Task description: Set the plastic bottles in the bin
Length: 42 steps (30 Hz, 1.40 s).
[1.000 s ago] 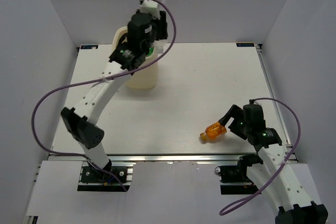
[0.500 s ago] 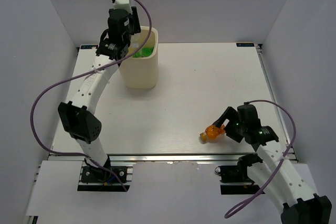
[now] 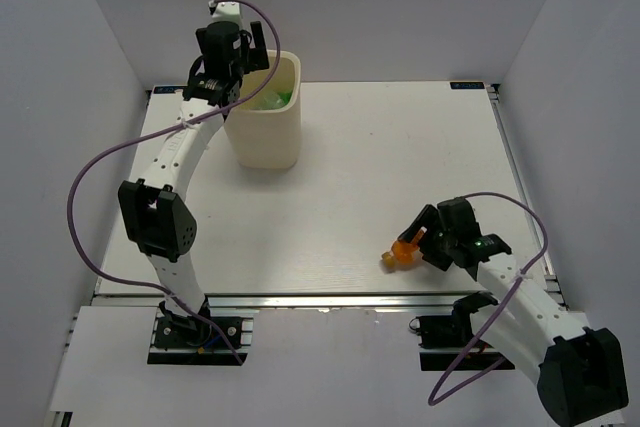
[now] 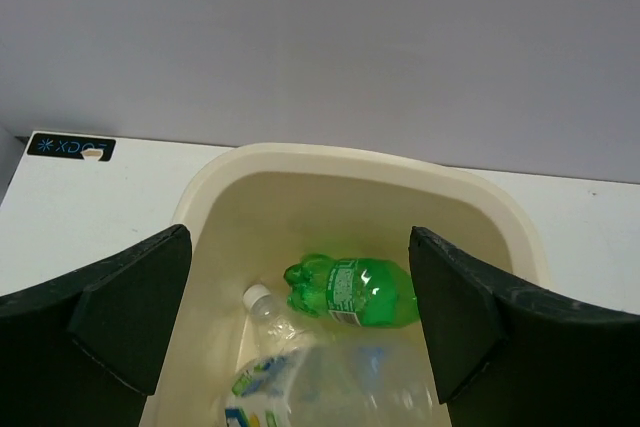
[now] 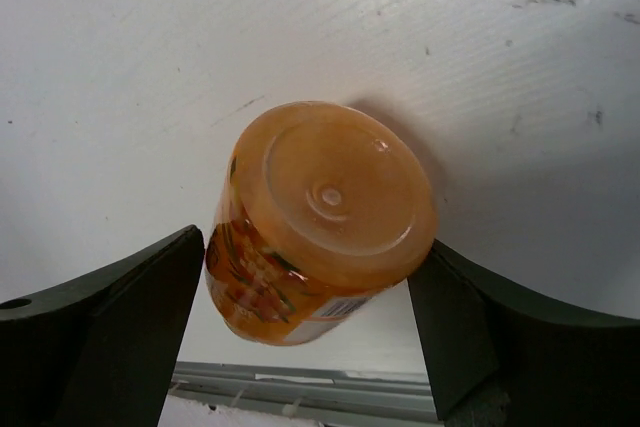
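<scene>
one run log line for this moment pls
left gripper: open over cream plastic bin, green bottle inside | right gripper: open around short orange bottle lying on white table

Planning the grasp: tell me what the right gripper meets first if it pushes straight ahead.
The flat base of the short orange plastic bottle, lying on the white table, squarely between the open jaws of the right gripper; depth unclear.

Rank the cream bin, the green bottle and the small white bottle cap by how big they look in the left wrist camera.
1. The bin, filling the lower middle of the view.
2. The green bottle, lying on its side inside.
3. The white cap, smallest by far.
All three sit at roughly similar depth, so the order seems reliable.
</scene>
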Available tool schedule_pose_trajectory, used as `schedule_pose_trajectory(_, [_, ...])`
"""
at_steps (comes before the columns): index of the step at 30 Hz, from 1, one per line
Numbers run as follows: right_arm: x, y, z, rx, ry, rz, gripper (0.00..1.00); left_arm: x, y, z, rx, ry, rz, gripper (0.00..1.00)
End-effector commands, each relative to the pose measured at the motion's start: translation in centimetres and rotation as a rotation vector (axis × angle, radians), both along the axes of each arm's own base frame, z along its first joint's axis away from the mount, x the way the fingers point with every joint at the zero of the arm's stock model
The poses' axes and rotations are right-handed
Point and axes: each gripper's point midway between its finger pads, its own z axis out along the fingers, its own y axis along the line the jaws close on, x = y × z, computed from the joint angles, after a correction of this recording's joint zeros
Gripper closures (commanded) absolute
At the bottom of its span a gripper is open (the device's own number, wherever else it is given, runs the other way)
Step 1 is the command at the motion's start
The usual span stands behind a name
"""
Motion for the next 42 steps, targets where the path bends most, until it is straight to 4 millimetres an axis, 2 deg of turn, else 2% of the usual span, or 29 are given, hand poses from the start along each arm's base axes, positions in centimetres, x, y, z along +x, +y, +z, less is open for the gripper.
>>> schedule_pose_trajectory(1, [2.3,0.7,0.2,0.022,-0.081,-0.011,0.15,-1.9,0.0,5.4,-0.035,-0.098,-0.023,0.02])
schedule_pose_trajectory(5, [3.6,0.6,0.5,-0.012,-0.114,0.000,0.27,-3.2,-0.9,7.2,-0.053,-0.112,-0.092,0.02])
schedule_pose_trajectory(8, [4.8,0.8,1.7,-0.025,-0.184,0.035,0.50,-4.9,-2.3,8.8,-0.087,-0.121,-0.190,0.02])
schedule_pose_trajectory(9, [5.1,0.9,2.3,-0.020,-0.209,0.039,0.60,-5.9,-4.2,8.9,-0.108,-0.108,-0.306,0.02])
schedule_pose_trajectory(10, [5.4,1.2,2.8,-0.015,-0.236,0.059,0.64,-7.2,-5.4,9.4,-0.136,-0.108,-0.385,0.02])
schedule_pose_trajectory(11, [6.3,1.7,4.2,-0.024,-0.325,0.132,0.68,-8.0,-6.7,9.8,-0.161,-0.120,-0.454,0.02])
schedule_pose_trajectory(12, [6.3,2.7,5.2,0.003,-0.361,0.191,0.73,-9.5,-8.6,9.9,-0.193,-0.118,-0.577,0.02])
schedule_pose_trajectory(13, [6.3,3.5,6.1,0.027,-0.402,0.252,0.75,-11.1,-10.3,8.9,-0.230,-0.092,-0.646,0.02])
schedule_pose_trajectory(14, [6.4,4.4,7.3,0.046,-0.461,0.321,0.77,-11.9,-11.4,8.9,-0.241,-0.101,-0.699,0.02])
schedule_pose_trajectory(15, [6.6,5.8,9.2,0.075,-0.564,0.427,0.82,-13.1,-12.8,8.4,-0.254,-0.089,-0.759,0.02])
schedule_pose_trajectory(16, [6.5,6.4,10.1,0.094,-0.609,0.466,0.84,-14.5,-15.1,6.5,-0.259,-0.047,-0.811,0.02])
schedule_pose_trajectory(17, [6.5,6.9,11.3,0.106,-0.666,0.501,0.84,-15.6,-16.1,6.7,-0.264,-0.066,-0.844,0.02])
schedule_pose_trajectory(18, [6.7,7.2,12.5,0.104,-0.732,0.531,0.88,-16.5,-17.4,5.9,-0.275,-0.055,-0.874,0.02])
schedule_pose_trajectory(20, [6.7,7.7,14.2,0.105,-0.808,0.586,0.89,-19.1,-20.9,3.4,-0.313,0.006,-0.978,0.02])
schedule_pose_trajectory(21, [6.7,7.9,14.8,0.102,-0.837,0.607,0.89,-20.0,-22.0,2.5,-0.332,0.035,-1.023,0.02])
schedule_pose_trajectory(22, [6.6,8.4,16.0,0.094,-0.895,0.663,0.89,-21.8,-23.5,2.1,-0.370,0.070,-1.102,0.02])
schedule_pose_trajectory(23, [6.4,8.7,16.6,0.097,-0.929,0.695,0.89,-22.4,-24.3,1.1,-0.396,0.086,-1.138,0.02])
schedule_pose_trajectory(25, [6.2,9.1,18.2,0.087,-1.011,0.741,0.88,-23.7,-25.3,0.2,-0.425,0.123,-1.187,0.02])
schedule_pose_trajectory(26, [6.2,9.2,18.5,0.081,-1.031,0.760,0.88,-23.9,-25.5,-0.8,-0.431,0.147,-1.184,0.02])
schedule_pose_trajectory(28, [6.2,9.5,19.6,0.078,-1.080,0.788,0.89,-24.7,-26.4,-0.9,-0.451,0.146,-1.213,0.02])
schedule_pose_trajectory(31, [6.4,10.0,20.8,0.081,-1.131,0.814,0.90,-25.5,-27.5,-2.2,-0.423,0.180,-1.233,0.02])
schedule_pose_trajectory(35, [6.6,10.7,22.7,0.096,-1.208,0.857,0.91,-26.0,-28.6,-3.7,-0.423,0.222,-1.248,0.02])
schedule_pose_trajectory(38, [6.8,11.5,22.6,0.126,-1.201,0.895,0.93,-26.3,-29.4,-5.0,-0.427,0.279,-1.254,0.02])
schedule_pose_trajectory(42, [6.8,11.8,23.5,0.131,-1.234,0.913,0.94,-25.3,-29.6,-6.8,-0.382,0.312,-1.196,0.02])
